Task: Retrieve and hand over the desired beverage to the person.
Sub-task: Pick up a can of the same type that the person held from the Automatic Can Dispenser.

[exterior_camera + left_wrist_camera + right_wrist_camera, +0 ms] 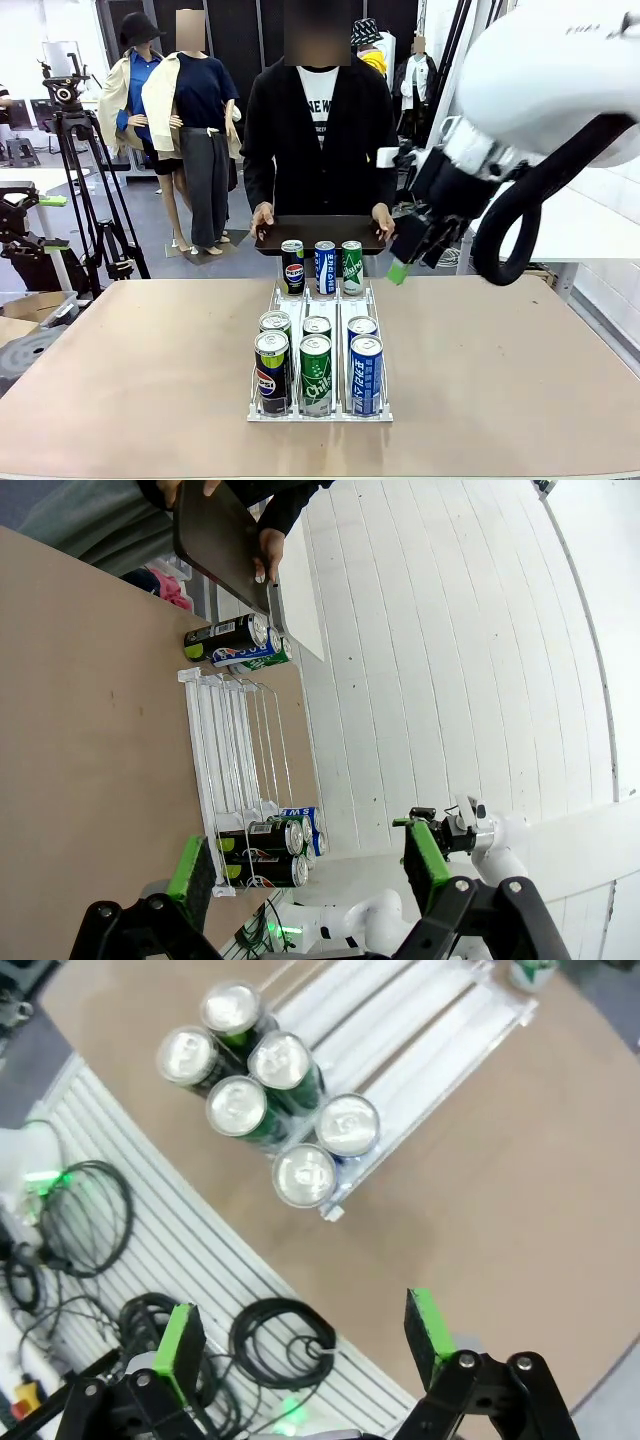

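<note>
1. The person (318, 140) is seen standing at the far side of the table (140, 350), at its middle.
2. A dark tray (320, 233) is held level at the far table edge. One hand (263, 215) is placed at its left end and the other hand (382, 217) at its right end.
3. A white wire rack (322, 303) is laid on the middle of the table, with three lanes running from near to far.
4. Three upright cans are stood at the rack's far end, just near of the tray. A black Pepsi can (293, 266) is on the left, a blue can (325, 266) in the middle and a green can (352, 267) on the right.
5. Six near cans (316, 360) are packed upright at the rack's near end in two rows of three: black in the left lane, green in the middle, blue in the right.
6. The right gripper (412, 262) is held in the air over the far right of the table, right of the green can and close to the hand at the tray's right end. Nothing is touched by it. In its wrist view its fingers are spread wide with nothing between them, and the near cans are seen from above.
7. The left gripper (305, 875) is likewise spread wide and empty. In its wrist view the rack and cans are seen well apart from it.
</note>
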`<state>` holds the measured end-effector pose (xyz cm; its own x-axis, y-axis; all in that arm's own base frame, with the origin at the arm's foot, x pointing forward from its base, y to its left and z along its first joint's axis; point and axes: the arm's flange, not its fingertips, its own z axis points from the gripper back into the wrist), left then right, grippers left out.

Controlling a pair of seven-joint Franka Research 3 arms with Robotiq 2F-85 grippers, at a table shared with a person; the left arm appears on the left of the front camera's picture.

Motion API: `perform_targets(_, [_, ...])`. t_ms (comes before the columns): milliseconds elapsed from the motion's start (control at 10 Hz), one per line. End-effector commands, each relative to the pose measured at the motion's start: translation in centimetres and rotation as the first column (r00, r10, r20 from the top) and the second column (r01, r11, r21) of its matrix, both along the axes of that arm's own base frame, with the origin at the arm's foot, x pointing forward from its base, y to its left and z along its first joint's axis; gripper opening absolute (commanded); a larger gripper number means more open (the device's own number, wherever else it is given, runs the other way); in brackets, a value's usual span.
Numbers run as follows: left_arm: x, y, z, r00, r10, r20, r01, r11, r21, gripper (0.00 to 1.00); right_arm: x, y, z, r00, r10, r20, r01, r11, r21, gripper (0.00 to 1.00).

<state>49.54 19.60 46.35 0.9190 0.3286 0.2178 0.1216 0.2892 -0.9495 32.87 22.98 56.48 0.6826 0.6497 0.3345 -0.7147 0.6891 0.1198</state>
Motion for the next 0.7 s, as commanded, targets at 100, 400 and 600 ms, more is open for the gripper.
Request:
perform_targets(100, [0.0, 0.0, 0.1, 1.000, 0.001, -0.002, -0.001, 1.000, 0.000, 1.00, -0.3, 3.4, 0.0, 0.999, -0.040, 0.026, 0.043, 0.992, -0.119, 1.00])
perform_targets(400, [0.0, 0.0, 0.1, 1.000, 0.001, -0.002, -0.001, 1.000, 0.000, 1.00, 0.3, 6.0, -0.7, 0.995, -0.101, 0.006, 0.101, 0.987, -0.127, 1.00])
perform_targets(600, [0.0, 0.0, 0.1, 1.000, 0.001, -0.002, -0.001, 1.000, 0.000, 1.00, 0.8, 7.4, -1.4, 0.984, -0.179, 0.008, 0.179, 0.976, -0.122, 1.00])
